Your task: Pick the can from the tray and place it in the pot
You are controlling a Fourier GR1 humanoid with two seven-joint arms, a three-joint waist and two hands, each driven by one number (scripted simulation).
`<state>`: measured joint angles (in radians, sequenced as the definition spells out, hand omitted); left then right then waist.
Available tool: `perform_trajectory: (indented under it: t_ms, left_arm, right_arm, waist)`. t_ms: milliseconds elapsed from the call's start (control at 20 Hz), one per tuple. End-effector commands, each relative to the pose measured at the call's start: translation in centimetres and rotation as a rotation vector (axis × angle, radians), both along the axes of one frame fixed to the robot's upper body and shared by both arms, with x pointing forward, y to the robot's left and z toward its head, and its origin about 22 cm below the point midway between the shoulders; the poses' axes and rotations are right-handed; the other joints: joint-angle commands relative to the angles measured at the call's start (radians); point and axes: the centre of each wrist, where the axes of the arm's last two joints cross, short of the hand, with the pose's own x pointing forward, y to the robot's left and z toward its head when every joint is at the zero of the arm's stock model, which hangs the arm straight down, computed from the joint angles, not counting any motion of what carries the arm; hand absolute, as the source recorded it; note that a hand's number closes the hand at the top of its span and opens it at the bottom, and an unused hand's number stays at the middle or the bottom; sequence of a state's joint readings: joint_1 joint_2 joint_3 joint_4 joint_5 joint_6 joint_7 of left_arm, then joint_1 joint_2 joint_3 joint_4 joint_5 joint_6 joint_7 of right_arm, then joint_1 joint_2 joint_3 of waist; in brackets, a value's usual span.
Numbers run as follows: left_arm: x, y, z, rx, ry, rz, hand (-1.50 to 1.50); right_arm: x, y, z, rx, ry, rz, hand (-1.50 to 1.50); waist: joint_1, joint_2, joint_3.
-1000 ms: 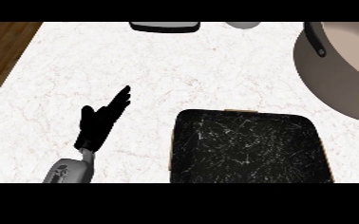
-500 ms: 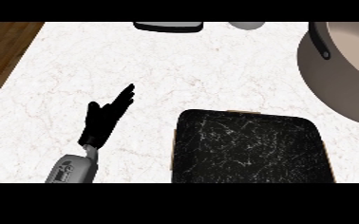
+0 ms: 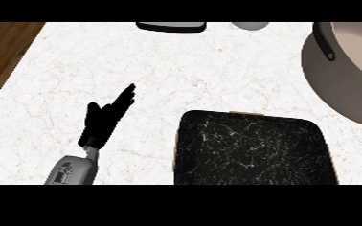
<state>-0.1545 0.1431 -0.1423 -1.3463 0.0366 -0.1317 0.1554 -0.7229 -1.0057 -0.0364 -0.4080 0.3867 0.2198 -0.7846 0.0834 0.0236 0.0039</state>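
Since the earlier frame the view has crept leftward, so the pot (image 3: 338,72) shows less of itself at the right edge. The left hand (image 3: 105,119) rests open on the counter (image 3: 141,62), fingers straight, holding nothing. Right of it lies the dark tray (image 3: 251,148) (no can visible on it). A black object (image 3: 172,26) and a grey one (image 3: 250,25) are cut off at the top.

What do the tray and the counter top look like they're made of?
The tray looks like dark polished stone or marble, perhaps a printed finish: black with fine white veins and a thin tan rim. The counter top looks like white marble with faint pinkish veining.
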Motion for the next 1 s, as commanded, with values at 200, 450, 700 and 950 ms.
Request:
perform_trajectory:
  t_ms: [200,450,700,950]
  left_arm:
    - [-0.3,-0.3,0.1,-0.011,-0.008,-0.001,0.0]
    - [-0.2,-1.1,0.3,0.007,-0.01,-0.025,0.0]
    - [0.0,-0.1,-0.2,-0.004,-0.007,0.006,0.0]
    - [0.2,1.2,1.1,-0.003,-0.012,0.015,0.0]
  right_arm:
    - [3.7,4.2,-2.6,-0.399,0.029,-0.035,1.5]
    - [4.4,4.7,-3.5,-0.453,0.374,-0.087,1.5]
    - [7.0,8.3,-4.8,-0.491,0.523,-0.137,-1.5]
    - [7.7,10.1,-6.6,-0.127,0.355,-0.021,-1.5]
  waist:
    - [0.004,0.001,-0.001]
    - [0.006,0.003,-0.002]
    - [-0.007,0.002,-0.002]
    - [-0.025,-0.005,0.001]
